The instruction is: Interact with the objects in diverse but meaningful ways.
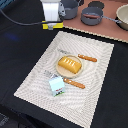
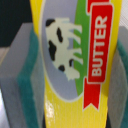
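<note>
My gripper (image 1: 52,21) hangs at the back of the exterior view, above the dark table beyond the placemat, and is shut on the yellow butter packet (image 1: 52,25). In the wrist view the packet (image 2: 75,60), with a cow and a red "BUTTER" banner, fills the frame between my green-padded grey fingers (image 2: 25,85). The orange ridged bread loaf (image 1: 69,65) lies on a small plate (image 1: 61,73) in the middle of the placemat. The light-blue, white-topped carton (image 1: 56,85) stands near the placemat's front. The sausage is out of view.
An orange-handled knife (image 1: 87,58) and fork (image 1: 74,83) lie beside the plate on the beige placemat (image 1: 95,95). Grey pots (image 1: 92,17) stand on a brown board at the back, with a pan (image 1: 123,16) at the exterior view's right.
</note>
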Controlling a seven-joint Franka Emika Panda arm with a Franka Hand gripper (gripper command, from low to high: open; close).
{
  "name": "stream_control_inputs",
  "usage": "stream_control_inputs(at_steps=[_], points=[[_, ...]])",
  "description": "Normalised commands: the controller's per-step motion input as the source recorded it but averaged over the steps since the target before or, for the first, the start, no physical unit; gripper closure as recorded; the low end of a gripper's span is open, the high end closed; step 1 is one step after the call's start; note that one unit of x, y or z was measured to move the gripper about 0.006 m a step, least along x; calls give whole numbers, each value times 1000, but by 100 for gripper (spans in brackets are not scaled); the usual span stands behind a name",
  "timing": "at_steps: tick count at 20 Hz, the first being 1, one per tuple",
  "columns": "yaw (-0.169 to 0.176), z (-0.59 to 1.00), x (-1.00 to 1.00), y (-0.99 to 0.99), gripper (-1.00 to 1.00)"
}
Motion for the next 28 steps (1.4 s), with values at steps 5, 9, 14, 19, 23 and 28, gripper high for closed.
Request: stream_control_inputs(at_steps=[5,9,14,19,23,28], points=[[0,-87,-34,-891,100],[0,-251,-121,-803,100],[13,-416,-160,-469,100],[32,-375,-37,-97,100],[26,-94,332,0,100],[22,-153,321,0,100]])
